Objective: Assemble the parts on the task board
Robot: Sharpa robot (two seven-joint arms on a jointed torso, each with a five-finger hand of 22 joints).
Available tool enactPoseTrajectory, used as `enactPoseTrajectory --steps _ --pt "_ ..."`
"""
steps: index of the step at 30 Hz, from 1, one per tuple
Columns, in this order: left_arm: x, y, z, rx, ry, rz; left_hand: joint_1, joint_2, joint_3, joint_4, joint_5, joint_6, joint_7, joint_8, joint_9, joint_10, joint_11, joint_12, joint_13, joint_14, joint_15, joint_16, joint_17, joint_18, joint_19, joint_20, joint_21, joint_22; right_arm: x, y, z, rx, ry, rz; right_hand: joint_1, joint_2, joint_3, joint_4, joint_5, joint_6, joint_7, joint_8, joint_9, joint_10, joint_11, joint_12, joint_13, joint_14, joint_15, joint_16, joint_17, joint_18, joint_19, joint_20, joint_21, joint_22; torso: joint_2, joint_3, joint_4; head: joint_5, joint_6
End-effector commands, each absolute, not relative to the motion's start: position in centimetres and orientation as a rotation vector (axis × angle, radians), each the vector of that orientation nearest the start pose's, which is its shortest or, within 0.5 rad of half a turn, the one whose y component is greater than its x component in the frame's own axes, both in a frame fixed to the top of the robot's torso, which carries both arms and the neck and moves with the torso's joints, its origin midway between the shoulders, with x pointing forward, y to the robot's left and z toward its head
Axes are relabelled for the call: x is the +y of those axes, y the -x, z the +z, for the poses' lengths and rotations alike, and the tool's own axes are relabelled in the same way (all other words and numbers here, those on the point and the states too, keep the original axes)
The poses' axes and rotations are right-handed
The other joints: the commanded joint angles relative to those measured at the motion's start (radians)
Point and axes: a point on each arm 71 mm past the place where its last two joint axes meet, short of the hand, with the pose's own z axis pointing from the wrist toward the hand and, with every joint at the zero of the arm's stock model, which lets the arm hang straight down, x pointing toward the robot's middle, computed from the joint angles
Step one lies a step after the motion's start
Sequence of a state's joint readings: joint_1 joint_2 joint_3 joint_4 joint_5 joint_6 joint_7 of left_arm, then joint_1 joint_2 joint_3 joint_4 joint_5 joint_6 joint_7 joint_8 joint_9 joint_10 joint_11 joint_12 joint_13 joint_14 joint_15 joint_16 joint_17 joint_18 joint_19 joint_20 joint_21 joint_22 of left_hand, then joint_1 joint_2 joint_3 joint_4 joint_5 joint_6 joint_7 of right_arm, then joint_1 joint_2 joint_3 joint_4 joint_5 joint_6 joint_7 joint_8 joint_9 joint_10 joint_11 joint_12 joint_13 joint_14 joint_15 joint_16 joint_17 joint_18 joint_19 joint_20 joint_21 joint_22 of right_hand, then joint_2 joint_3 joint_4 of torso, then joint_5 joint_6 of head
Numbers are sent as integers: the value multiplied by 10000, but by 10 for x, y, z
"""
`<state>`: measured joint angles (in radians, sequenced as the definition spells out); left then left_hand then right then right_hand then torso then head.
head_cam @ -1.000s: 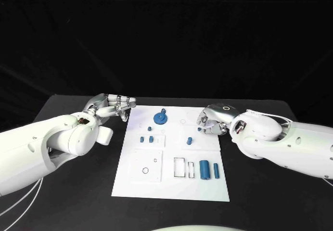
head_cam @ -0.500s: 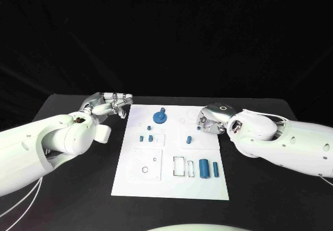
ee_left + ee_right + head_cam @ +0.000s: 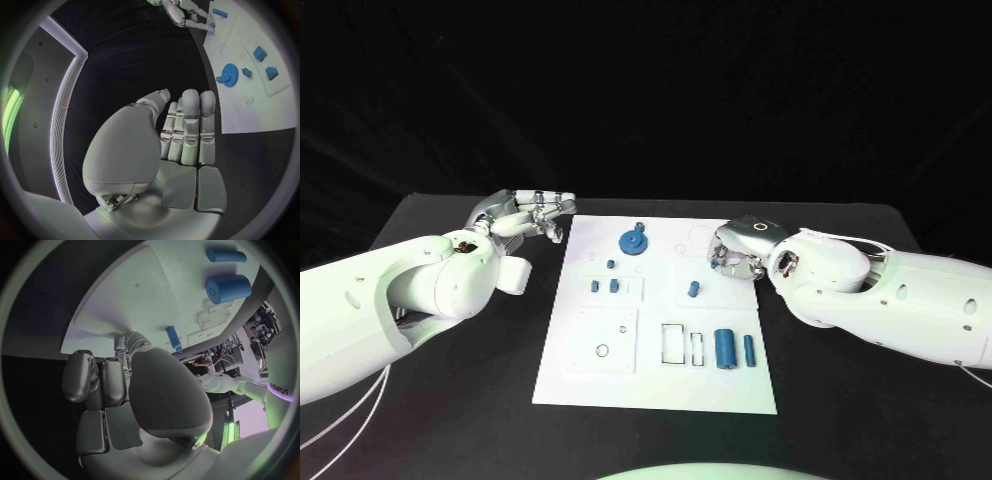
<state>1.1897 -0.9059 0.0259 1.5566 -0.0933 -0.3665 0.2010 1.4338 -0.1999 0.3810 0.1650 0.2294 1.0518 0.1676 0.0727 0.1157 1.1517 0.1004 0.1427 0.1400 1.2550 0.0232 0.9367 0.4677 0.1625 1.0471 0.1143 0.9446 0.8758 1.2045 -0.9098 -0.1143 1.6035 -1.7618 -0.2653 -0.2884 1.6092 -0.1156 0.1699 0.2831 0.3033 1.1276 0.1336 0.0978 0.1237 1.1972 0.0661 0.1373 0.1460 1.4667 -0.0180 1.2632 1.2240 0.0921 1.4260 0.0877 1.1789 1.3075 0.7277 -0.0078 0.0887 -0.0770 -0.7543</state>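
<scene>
Black desk (image 3: 473,400), white task board (image 3: 661,385) lengthwise away from robot; two blue cylinders (image 3: 726,349) lying along it; left hand (image 3: 531,213) fingers released, right hand (image 3: 736,256) unclear.

My head camera looks down at a slant on the task board (image 3: 658,320) from the near side. Each wrist camera sits close behind my own palm, facing along the fingers; both also catch the task board (image 3: 259,85) (image 3: 156,295), the left at frame's upper right, the right across the top.

The white task board (image 3: 661,385) lies flat mid-table, bearing a blue gear (image 3: 633,243) near its far edge and two blue cylinders (image 3: 726,350) toward its near right corner.
</scene>
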Motion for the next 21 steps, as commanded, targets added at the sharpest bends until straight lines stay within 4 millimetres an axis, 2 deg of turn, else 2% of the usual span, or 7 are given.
enactPoseTrajectory --steps 1,10,15,21 --pt "233 -490 -166 14846 11500 -13911 29 101 -39 -11 -23 -51 54 -38 -22 -69 16 54 15 -84 -13 -41 -19 86 -76 15 -82 -39 -213 -461 -208 17051 3847 3397 -5 -114 81 -6 -54 78 -15 -66 11 85 -15 -47 -23 426 23 57 14 -206 99 -1 64 1376 0 -8 -1 -1 -1" --pt "233 -490 -166 14906 11523 -13904 42 108 -64 -27 -25 -87 76 -42 -40 -114 35 66 16 -100 -1 -59 -42 101 -122 22 -178 -132 -211 -461 -209 17119 3795 3484 -5 -114 81 -6 -54 78 -15 -66 11 85 -15 -47 -23 426 23 57 14 -206 99 -1 64 1376 0 -9 6 -7 -7" --pt "232 -490 -166 14942 11526 -13917 63 121 -76 -45 -22 -113 89 -43 -55 -147 46 78 18 -115 8 -74 -60 110 -149 28 -241 -190 -211 -462 -209 17168 3772 3505 -98 -154 429 -38 -4 193 -45 -84 29 215 -32 -110 -108 429 8 151 65 -223 129 -5 184 1461 -3 -9 2 -4 -11" --pt "232 -490 -167 14974 11534 -13920 105 144 -82 -76 -18 -145 105 -41 -73 -192 60 95 20 -136 18 -93 -85 123 -185 35 -324 -267 -211 -462 -209 17145 3734 3542 -95 -29 887 -150 -185 504 -162 23 114 531 -141 -83 -137 470 -72 347 225 -282 254 -58 546 1619 -10 -6 -3 5 -27"
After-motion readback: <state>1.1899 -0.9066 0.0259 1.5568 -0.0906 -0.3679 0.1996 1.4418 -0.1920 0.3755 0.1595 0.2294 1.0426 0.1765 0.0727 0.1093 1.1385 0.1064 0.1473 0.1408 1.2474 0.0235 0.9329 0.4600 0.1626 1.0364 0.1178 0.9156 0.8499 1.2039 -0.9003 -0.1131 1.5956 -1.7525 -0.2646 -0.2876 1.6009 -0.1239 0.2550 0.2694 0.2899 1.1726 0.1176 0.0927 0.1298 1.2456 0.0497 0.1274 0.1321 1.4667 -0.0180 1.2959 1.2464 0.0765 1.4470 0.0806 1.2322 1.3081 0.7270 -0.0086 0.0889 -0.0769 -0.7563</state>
